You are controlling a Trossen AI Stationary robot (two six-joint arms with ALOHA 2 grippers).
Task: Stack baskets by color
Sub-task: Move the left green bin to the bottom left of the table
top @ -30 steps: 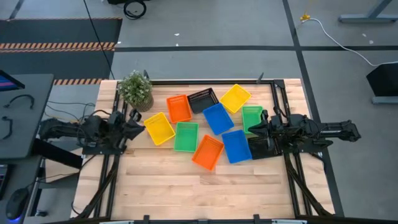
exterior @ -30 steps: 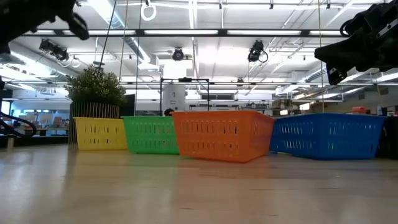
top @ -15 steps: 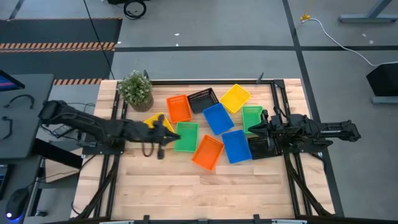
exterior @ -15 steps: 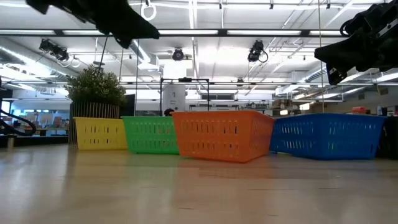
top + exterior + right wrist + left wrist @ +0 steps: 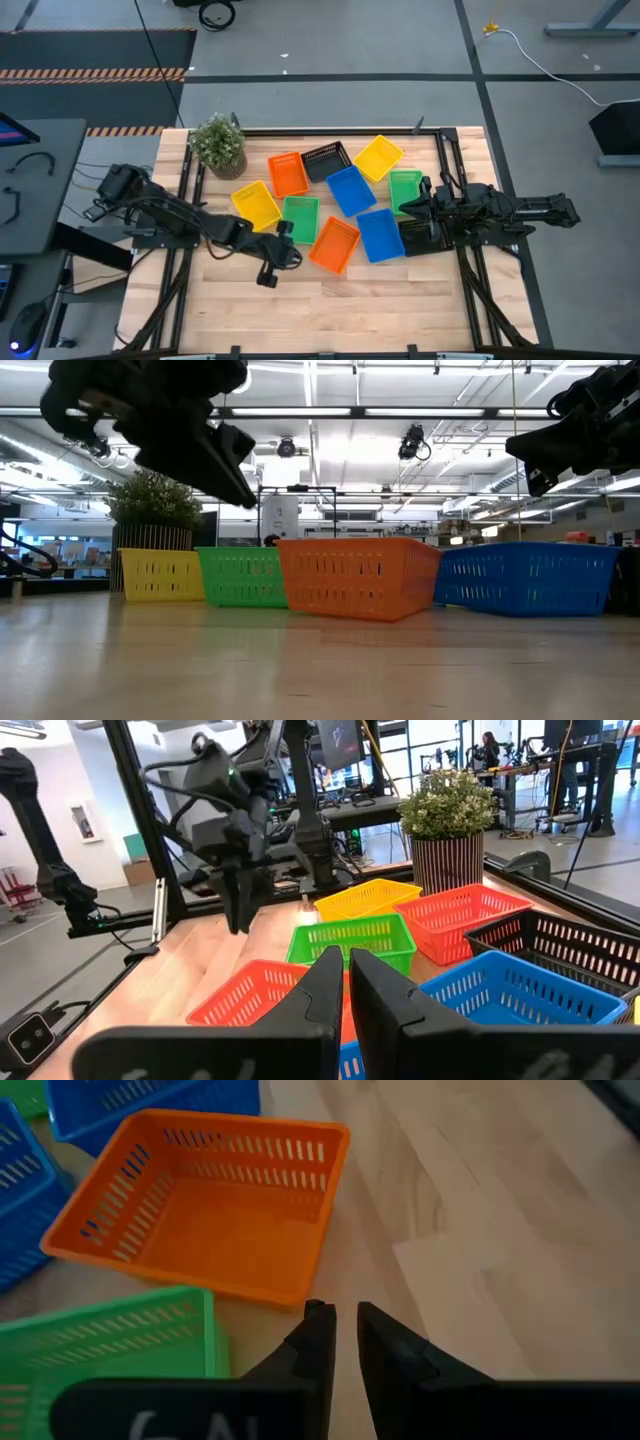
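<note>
Left arm: had swung out from its parked spot at the table's left edge beside the potted plant [image 5: 218,143] and stretched across the board, past the yellow basket [image 5: 256,206]
Left gripper [image 5: 283,256]: hung above bare wood, just beside the near orange basket [image 5: 334,244] and the near green basket [image 5: 299,219], touching neither
Left jaws: a narrow slit showed between the fingers in the left wrist view, slightly parted with nothing between them; they had been tighter a second earlier
Right gripper [image 5: 421,207]: unmoved over the right side, above the black basket [image 5: 416,238] next to the far green basket [image 5: 405,188]
Right jaws: nearly pressed together, empty
Baskets: all ten lay single and scattered mid-table; second orange basket [image 5: 288,173], second black basket [image 5: 326,159] and second yellow basket [image 5: 378,157] along the far row, two blue baskets [image 5: 350,190] [image 5: 380,234] in the middle
Wrist view: orange basket [image 5: 215,1213] lay just ahead of the fingertips [image 5: 318,1315], green rim close beside
Meaning: no pair was stacked yet; the reach looked like the opening approach to a first pick, likely the near orange basket
Next need: jaws would have to part further to take a slotted wall
</note>
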